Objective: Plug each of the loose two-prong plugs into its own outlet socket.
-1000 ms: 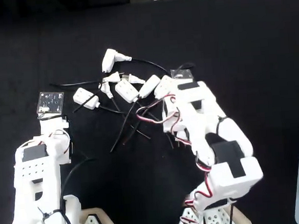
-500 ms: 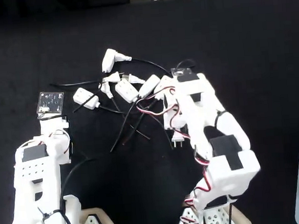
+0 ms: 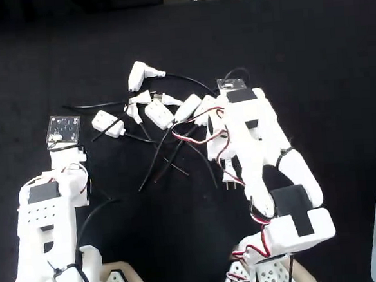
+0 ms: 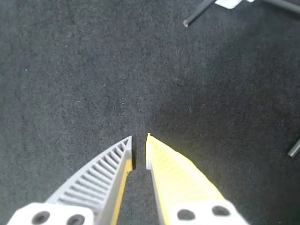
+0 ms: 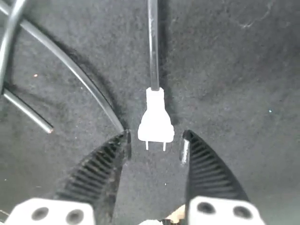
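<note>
Right claw (image 5: 155, 140) released, jaws flanking plug (image 5: 155, 125), not touching. Plug on table (image 3: 311, 55), just right of high-view centre. Likely light, rigid; stiff cord (image 5: 153, 47) may tug. Pinch flat body sides, leave 2 prongs (image 5: 147, 146) free. Left claw (image 4: 139, 137) clenched, empty.

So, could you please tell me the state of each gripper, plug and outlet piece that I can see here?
left gripper: shut, empty, over the black cloth.
right gripper: open, one finger on each side of the plug, not touching it.
two-prong plug: loose, lying flat, not gripped, prongs bare.
white outlet pieces: heaped together with black cables; plugged or not, cannot tell.
</note>
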`<move>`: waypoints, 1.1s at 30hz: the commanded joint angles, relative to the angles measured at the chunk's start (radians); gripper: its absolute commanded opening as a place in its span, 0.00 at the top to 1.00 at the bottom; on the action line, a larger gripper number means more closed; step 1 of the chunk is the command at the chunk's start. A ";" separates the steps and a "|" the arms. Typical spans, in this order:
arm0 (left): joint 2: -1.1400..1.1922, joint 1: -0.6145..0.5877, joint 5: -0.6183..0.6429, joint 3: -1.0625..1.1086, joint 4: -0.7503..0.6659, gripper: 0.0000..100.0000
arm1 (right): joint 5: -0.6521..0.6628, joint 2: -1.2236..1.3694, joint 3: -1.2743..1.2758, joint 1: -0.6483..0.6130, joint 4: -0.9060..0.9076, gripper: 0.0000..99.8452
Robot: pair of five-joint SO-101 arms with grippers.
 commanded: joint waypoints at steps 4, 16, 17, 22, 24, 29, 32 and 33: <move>-0.018 -0.008 0.003 -0.007 -0.017 0.93 | -0.003 -0.038 0.013 0.046 -0.034 0.83; -0.018 -0.008 0.003 -0.005 -0.017 0.93 | 0.054 -0.038 0.119 0.095 -0.146 0.83; -0.018 -0.008 0.003 -0.005 -0.017 0.93 | 0.052 -0.038 0.133 0.094 -0.169 0.83; -0.018 -0.008 0.003 -0.005 -0.017 0.93 | 0.044 -0.038 0.180 0.032 -0.203 0.83; -0.018 -0.008 0.003 -0.005 -0.017 0.93 | 0.002 -0.038 0.182 -0.002 -0.204 0.83; -0.018 -0.008 0.003 -0.005 -0.017 0.93 | -0.035 -0.038 0.183 -0.057 -0.204 0.83; -0.018 -0.008 0.003 -0.001 -0.017 0.93 | -0.035 -0.038 0.183 -0.052 -0.209 0.86; -0.018 -0.008 0.003 -0.001 -0.018 0.93 | -0.035 -0.038 0.185 -0.051 -0.212 0.88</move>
